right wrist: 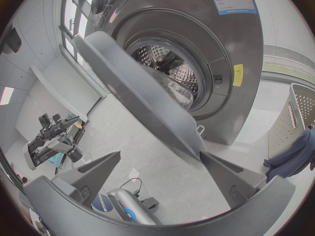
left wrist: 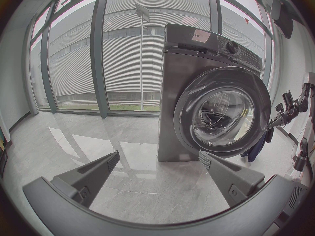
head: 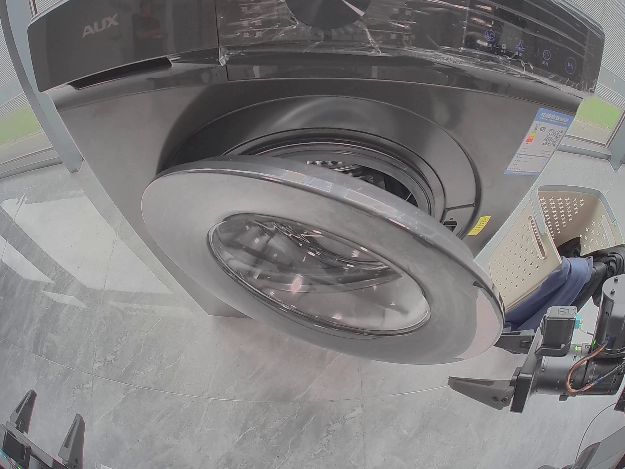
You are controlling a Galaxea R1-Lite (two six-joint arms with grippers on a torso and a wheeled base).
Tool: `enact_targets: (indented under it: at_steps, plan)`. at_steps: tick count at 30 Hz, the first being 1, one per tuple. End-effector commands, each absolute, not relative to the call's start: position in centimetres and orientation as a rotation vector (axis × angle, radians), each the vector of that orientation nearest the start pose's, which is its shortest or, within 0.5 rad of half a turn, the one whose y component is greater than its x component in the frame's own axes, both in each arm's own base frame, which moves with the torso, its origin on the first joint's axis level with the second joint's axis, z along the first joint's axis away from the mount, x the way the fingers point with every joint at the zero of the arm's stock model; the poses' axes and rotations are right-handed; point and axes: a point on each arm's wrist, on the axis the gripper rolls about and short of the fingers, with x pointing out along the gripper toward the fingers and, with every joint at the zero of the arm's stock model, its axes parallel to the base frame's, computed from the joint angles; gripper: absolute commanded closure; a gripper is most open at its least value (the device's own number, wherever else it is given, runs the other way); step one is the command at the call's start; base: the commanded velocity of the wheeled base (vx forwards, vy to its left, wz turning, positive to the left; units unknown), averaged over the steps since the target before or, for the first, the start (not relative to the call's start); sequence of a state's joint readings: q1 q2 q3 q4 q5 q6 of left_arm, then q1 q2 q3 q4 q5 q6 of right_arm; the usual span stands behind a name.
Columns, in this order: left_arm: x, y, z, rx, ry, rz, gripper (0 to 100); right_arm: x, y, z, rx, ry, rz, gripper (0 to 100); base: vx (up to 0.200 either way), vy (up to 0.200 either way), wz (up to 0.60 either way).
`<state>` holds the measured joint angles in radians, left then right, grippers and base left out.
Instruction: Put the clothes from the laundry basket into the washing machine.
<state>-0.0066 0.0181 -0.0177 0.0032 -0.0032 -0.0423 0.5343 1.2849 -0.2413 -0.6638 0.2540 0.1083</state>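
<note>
two grippers, both spread wide with nothing between their fingers. the right gripper [head: 491, 363] sits at the free edge of the door [head: 319, 262] of the washing machine [head: 130, 118], one finger just at the rim. that is probably to swing it wider, since the half-open door partly covers the drum [right wrist: 170, 66]. the left gripper [head: 53, 408] hangs low, well apart to the left. the clothes [head: 553, 291], a limp dark blue garment, drape over the rim of the cream, perforated laundry basket [head: 521, 255], just right of the machine.
</note>
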Motion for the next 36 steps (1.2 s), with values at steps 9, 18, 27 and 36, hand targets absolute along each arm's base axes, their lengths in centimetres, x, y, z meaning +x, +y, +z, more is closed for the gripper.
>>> enact_targets:
  at_steps: [9,18,27,36]
  plan:
    - [-2.3,0.0,7.6,-0.041,0.002,-0.011,0,16.1,9.1,14.6,0.072,0.33,0.711,0,-0.044,0.0,0.0]
    - [-2.3,0.0,7.6,-0.043,0.002,-0.009,0,15.0,10.0,13.3,0.061,0.36,0.784,0,-0.089,0.0,0.0]
    - [-2.3,0.0,7.6,-0.043,0.002,-0.009,0,13.2,8.9,11.6,0.034,0.423,0.786,0,0.0,0.0,0.0]
    - [-2.3,0.0,7.6,-0.043,0.002,-0.011,0,11.5,7.8,9.1,-0.045,0.521,0.782,0,0.0,0.0,0.0]
